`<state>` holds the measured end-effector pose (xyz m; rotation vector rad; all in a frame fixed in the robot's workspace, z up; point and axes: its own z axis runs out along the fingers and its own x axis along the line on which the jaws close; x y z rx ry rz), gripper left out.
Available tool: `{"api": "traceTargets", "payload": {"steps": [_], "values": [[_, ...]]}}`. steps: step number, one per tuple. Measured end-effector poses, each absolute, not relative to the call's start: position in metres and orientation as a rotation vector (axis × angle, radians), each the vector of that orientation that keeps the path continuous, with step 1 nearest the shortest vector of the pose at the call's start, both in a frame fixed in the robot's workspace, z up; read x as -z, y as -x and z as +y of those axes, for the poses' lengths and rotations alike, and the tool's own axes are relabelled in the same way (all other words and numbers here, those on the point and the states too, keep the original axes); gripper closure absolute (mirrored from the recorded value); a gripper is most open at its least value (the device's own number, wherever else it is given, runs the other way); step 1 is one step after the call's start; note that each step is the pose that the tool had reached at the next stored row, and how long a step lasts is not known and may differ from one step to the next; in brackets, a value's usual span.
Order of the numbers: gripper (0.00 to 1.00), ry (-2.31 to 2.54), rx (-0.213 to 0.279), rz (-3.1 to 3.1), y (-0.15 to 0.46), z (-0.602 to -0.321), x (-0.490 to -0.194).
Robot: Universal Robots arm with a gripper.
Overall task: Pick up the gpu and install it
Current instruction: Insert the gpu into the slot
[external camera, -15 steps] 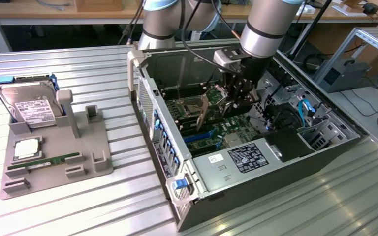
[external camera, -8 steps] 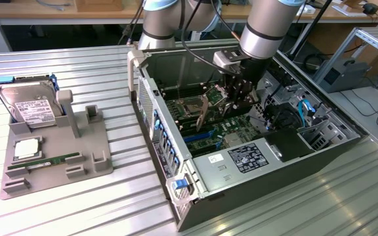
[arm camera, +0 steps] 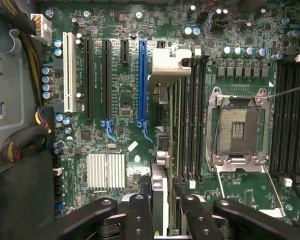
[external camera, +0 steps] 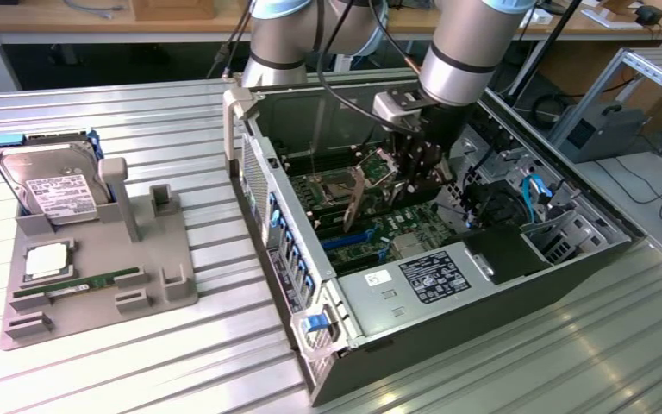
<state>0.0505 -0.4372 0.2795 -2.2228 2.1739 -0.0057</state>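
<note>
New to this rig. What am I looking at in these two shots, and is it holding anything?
A grey robot arm reaches into an open computer case standing on a ribbed metal table. One picture is from a camera off the arm; the other looks down from its wrist at the motherboard, with its blue slot and empty CPU socket. The gripper is shut on the gpu, a thin card held edge-on above the board. Towards the exterior view's left, a grey holder carries a hard drive and RAM stick.
</note>
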Motion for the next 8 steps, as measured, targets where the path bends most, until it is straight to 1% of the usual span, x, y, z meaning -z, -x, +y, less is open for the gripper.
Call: {"api": "traceTargets", "payload": {"steps": [8], "values": [[0.73,2.223,0.006,2.174,-0.0503,-0.438,-0.278]]}}
